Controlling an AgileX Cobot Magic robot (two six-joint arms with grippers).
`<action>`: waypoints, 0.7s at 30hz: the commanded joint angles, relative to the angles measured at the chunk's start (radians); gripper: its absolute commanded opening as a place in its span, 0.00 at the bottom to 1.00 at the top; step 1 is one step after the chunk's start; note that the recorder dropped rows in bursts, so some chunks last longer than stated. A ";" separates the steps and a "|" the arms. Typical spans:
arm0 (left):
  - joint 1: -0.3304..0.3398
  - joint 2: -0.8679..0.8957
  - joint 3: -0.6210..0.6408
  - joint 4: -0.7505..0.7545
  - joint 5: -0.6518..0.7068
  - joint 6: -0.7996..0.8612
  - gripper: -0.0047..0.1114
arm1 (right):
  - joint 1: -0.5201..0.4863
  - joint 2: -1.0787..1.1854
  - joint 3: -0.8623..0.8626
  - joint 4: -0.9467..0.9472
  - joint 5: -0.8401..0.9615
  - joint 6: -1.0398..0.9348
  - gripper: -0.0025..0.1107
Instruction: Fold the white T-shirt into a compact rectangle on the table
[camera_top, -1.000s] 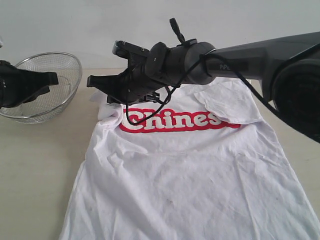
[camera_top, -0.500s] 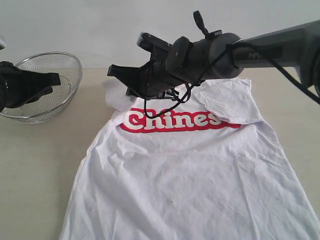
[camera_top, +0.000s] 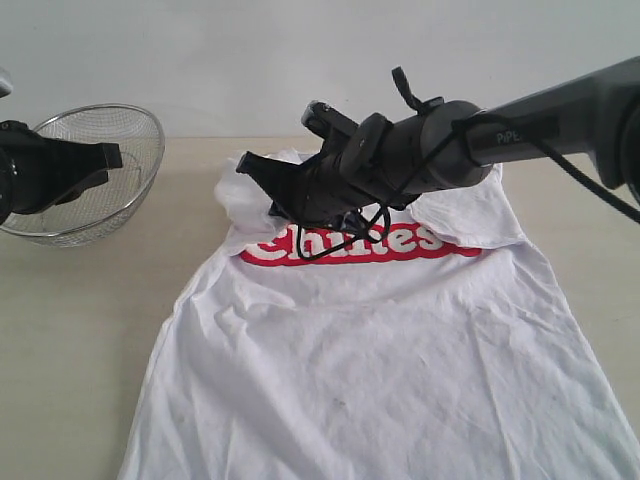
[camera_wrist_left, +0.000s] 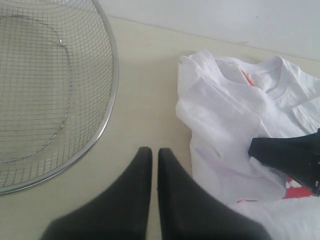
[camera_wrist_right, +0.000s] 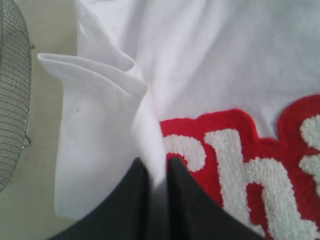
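Observation:
The white T-shirt (camera_top: 380, 340) lies chest-up on the table (camera_top: 80, 330), its red-and-white lettering (camera_top: 440, 240) partly behind my right arm. My right gripper (camera_top: 245, 165) reaches across to the shirt's left shoulder. In the right wrist view its fingers (camera_wrist_right: 159, 167) pinch a raised fold of the white sleeve fabric (camera_wrist_right: 100, 125) beside the lettering (camera_wrist_right: 235, 160). The left gripper (camera_top: 110, 157) hovers at the left, shut and empty (camera_wrist_left: 151, 152), above bare table between the bowl and the shirt's collar (camera_wrist_left: 260, 80).
A silver wire-mesh bowl (camera_top: 130, 115) stands at the back left, close under my left gripper and just left of the shirt (camera_wrist_left: 50, 90). The shirt's right sleeve (camera_top: 460, 205) is folded inward. A pale wall runs behind the table.
My right gripper has carried the left sleeve rightward and downward, in over the shoulder, and now hides the first letters. The left arm has stayed put.

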 joint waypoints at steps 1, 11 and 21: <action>0.002 0.001 0.003 -0.002 -0.007 -0.002 0.08 | -0.001 0.017 0.004 0.002 0.017 0.011 0.39; 0.002 0.001 0.003 0.000 -0.003 -0.002 0.08 | -0.003 0.023 0.004 -0.074 0.086 -0.018 0.60; 0.002 0.001 0.003 0.003 -0.001 -0.002 0.08 | -0.008 -0.006 0.004 -0.106 0.136 -0.120 0.53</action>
